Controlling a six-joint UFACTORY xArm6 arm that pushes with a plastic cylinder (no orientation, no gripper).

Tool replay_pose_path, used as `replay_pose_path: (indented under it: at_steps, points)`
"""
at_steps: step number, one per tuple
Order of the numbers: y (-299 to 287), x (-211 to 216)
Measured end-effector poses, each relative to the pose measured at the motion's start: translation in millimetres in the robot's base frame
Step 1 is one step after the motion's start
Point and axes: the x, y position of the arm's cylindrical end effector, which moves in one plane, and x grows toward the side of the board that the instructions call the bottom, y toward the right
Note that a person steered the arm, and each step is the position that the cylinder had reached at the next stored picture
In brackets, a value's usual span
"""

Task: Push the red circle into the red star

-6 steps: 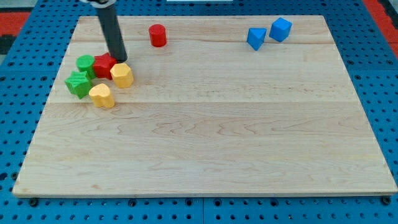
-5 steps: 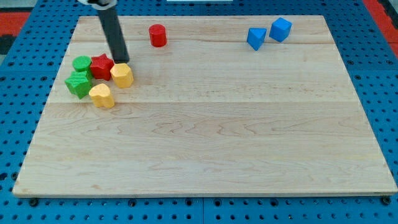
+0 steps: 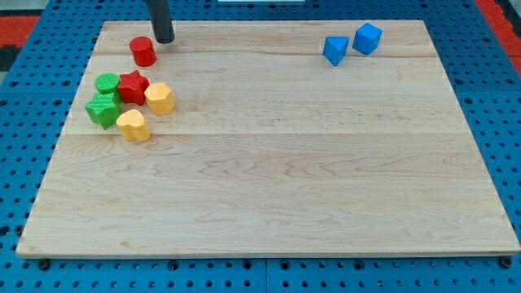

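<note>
The red circle [image 3: 143, 50] stands near the top left of the wooden board [image 3: 269, 163]. The red star [image 3: 133, 86] lies a short way below it, apart from it, in a cluster of blocks. My tip [image 3: 165, 39] is just to the upper right of the red circle, close to it or touching it.
Around the red star are a green circle [image 3: 107, 82], a green star [image 3: 102, 110], a yellow hexagon [image 3: 160, 98] and a yellow heart-like block [image 3: 133, 125]. Two blue blocks [image 3: 335, 50] [image 3: 367, 38] sit at the top right.
The red circle has moved left and slightly down, toward the cluster. My tip has moved from beside the red star and yellow hexagon up to the red circle's upper right.
</note>
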Motion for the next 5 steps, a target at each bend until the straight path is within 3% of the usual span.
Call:
replay_pose_path:
  at_steps: [1,2,3,4,5]
  points:
    - [-34.0,53.4]
    - [-24.3,98.6]
    - [-17.8,65.5]
    - [26.7,61.1]
    - [25.4,108.1]
